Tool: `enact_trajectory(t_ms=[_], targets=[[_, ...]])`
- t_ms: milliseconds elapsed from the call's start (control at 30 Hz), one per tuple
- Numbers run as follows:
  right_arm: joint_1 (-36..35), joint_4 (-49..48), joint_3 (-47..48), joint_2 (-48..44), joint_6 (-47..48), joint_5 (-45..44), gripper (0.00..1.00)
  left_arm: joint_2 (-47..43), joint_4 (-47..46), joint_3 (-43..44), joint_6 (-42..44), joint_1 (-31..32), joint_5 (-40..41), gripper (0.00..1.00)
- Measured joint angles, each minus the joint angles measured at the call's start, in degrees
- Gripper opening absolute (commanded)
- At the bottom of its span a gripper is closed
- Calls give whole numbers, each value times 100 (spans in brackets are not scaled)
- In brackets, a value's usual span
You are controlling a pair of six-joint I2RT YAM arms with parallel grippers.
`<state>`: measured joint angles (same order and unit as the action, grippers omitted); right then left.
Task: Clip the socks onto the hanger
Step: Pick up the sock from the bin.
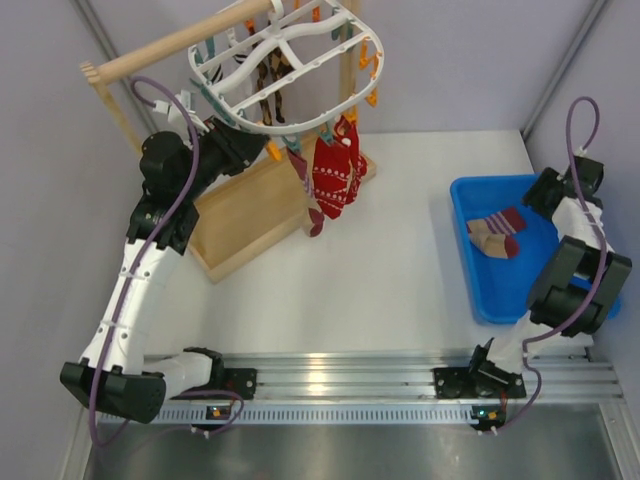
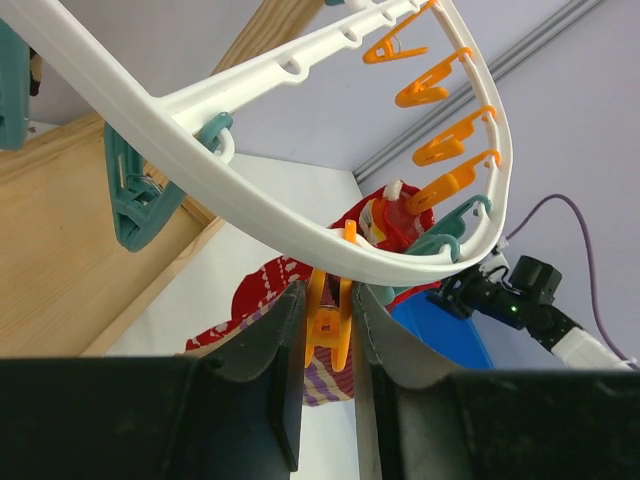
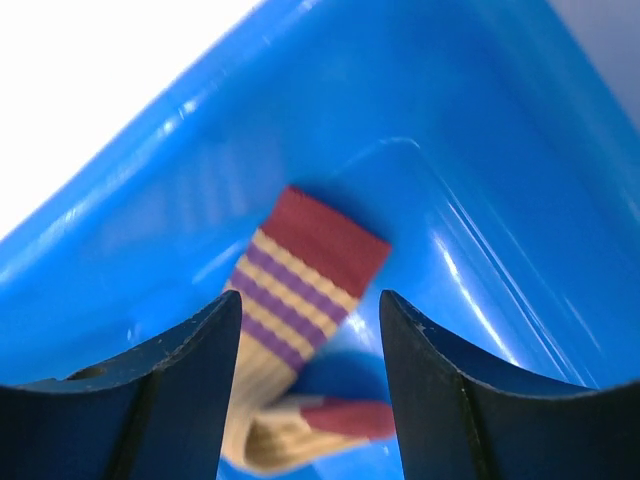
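Observation:
The white oval hanger (image 1: 290,70) hangs from the wooden rod, ringed with orange and teal clips. Red patterned socks (image 1: 338,175) dangle from its near rim. My left gripper (image 1: 260,147) reaches up under that rim and is shut on an orange clip (image 2: 328,318), squeezing it between both fingers, with the red socks (image 2: 262,288) just behind. A striped beige, purple and red sock (image 1: 497,233) lies in the blue bin (image 1: 480,290). My right gripper (image 3: 310,298) hovers open over this sock (image 3: 305,275), its fingers either side and apart from it.
A wooden rack with a rod (image 1: 170,45) and a tray (image 1: 245,215) stands at the back left, under the hanger. Teal clips (image 2: 135,200) hang beside my left wrist. The blue bin's wall (image 3: 150,180) rises close round my right gripper. A metal rail (image 1: 350,375) runs along the near edge.

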<state>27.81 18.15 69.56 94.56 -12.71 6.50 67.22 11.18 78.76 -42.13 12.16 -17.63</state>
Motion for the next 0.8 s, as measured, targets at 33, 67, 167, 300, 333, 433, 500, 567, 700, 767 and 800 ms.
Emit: enact_trajectory(t_ms=[33,67,167,300,333,433,500,567,700,767,800], targets=[[-125,-26,129,190,-42,-181,57,-15,2,0,15,0,22,0],[-223,-44,232,339,-61,-332,56,-31,4,0,31,0,46,0],[-437,-48,553,833,-118,-793,56,-63,4,-2,52,0,83,0],[-496,-39,662,1228,-173,-1158,57,-101,-2,-33,55,0,109,0],[-518,-33,662,1292,-188,-1213,58,-107,-2,-46,55,0,118,0],[-533,-33,662,1429,-203,-1283,58,-107,-2,-57,57,0,129,0],[-562,-37,662,1478,-201,-1279,59,-107,0,-59,66,0,144,0],[-601,-37,660,1512,-192,-1276,59,-107,-2,-59,72,-2,146,0],[-682,-72,592,1541,-186,-1272,58,-107,-2,-68,76,-2,155,0],[-710,-116,496,1543,-181,-1272,58,-107,-24,-92,76,0,157,0],[-723,-122,442,1545,-181,-1270,58,-107,-31,-107,74,0,155,0]])
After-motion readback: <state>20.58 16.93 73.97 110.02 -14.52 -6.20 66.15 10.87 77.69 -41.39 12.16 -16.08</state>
